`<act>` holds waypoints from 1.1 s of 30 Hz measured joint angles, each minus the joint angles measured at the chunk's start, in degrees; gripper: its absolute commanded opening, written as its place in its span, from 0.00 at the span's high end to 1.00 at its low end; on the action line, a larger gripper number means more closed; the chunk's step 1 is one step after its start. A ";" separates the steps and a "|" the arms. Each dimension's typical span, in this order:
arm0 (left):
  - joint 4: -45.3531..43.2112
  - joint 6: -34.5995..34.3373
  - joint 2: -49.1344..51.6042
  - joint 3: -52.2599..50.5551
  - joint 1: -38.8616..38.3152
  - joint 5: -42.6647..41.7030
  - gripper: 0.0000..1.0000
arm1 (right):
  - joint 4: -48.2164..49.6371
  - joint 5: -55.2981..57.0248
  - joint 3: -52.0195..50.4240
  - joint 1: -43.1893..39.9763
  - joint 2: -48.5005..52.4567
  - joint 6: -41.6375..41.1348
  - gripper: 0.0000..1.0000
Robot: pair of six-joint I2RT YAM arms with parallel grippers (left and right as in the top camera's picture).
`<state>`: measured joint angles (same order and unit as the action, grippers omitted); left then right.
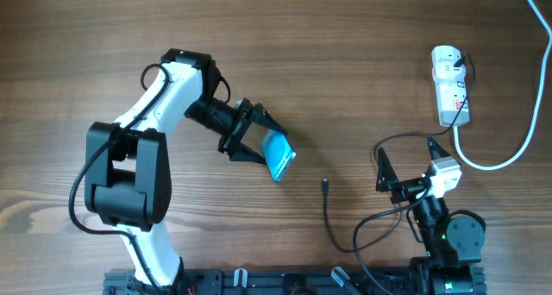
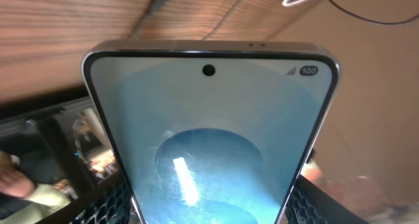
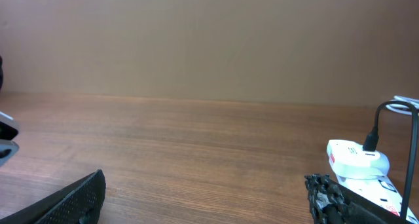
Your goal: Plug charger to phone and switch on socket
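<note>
My left gripper (image 1: 271,145) is shut on the phone (image 1: 279,154), held tilted well above the table's middle. In the left wrist view the phone's teal screen (image 2: 209,132) fills the frame, clamped at both long edges by the black fingers (image 2: 111,204). The charger's connector tip (image 1: 325,183) lies on the table right of the phone, and its thin black cable curls toward the front. Its black plug (image 1: 466,64) sits in the white socket (image 1: 449,88) at the far right. My right gripper (image 1: 406,160) stands open and empty near the front right, with the socket (image 3: 357,160) ahead on its right.
The socket's thick white cord (image 1: 517,148) loops along the right edge of the table. The robots' black cables trail round the right arm's base (image 1: 448,235). Bare wooden tabletop (image 1: 362,62) lies between the phone and the socket.
</note>
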<state>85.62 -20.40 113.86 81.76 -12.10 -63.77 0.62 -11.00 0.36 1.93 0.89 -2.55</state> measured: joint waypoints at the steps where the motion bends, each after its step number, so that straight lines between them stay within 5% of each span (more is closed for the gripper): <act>1: -3.02 0.02 0.00 -0.04 0.00 2.78 0.54 | 0.00 0.00 0.00 0.02 0.00 0.00 0.00; 9: -13.09 0.00 0.00 -0.07 0.00 10.99 0.49 | 0.02 0.00 0.00 0.00 0.00 0.00 0.00; 14: -12.98 0.00 0.00 -0.07 0.00 11.32 0.60 | 0.02 0.00 0.00 0.00 0.00 0.00 0.00; 26: -13.27 0.00 0.00 -0.07 0.00 10.25 0.68 | 0.02 0.00 0.00 0.00 0.00 0.02 0.00; 33: -13.29 0.00 0.00 -0.07 0.00 10.08 0.68 | 1.44 -11.76 0.11 0.02 0.04 -13.18 0.00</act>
<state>72.34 -20.40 113.86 81.69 -12.10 -53.69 2.07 -22.76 0.47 1.96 0.93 -15.73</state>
